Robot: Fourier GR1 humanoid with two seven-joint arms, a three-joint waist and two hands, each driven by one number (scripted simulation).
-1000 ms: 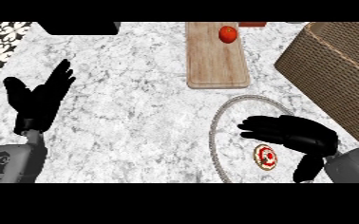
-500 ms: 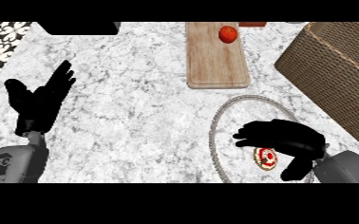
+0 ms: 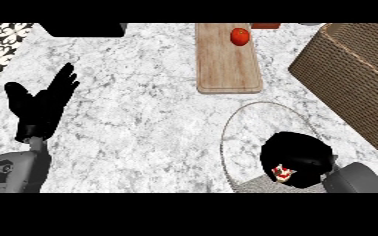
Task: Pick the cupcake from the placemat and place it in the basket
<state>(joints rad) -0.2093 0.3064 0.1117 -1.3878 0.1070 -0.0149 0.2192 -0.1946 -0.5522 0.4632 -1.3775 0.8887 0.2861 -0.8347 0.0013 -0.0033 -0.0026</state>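
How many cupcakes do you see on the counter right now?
1. The cupcake is over the placemat at lower right, mostly covered by the right hand curled round it. That hand could hide another; none shows elsewhere.

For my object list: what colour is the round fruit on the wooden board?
The fruit is red, best seen in the head view.

red-and-white cupcake (image 3: 281, 173), mostly hidden, over round grey placemat (image 3: 224, 141), woven basket (image 3: 341, 75) at right
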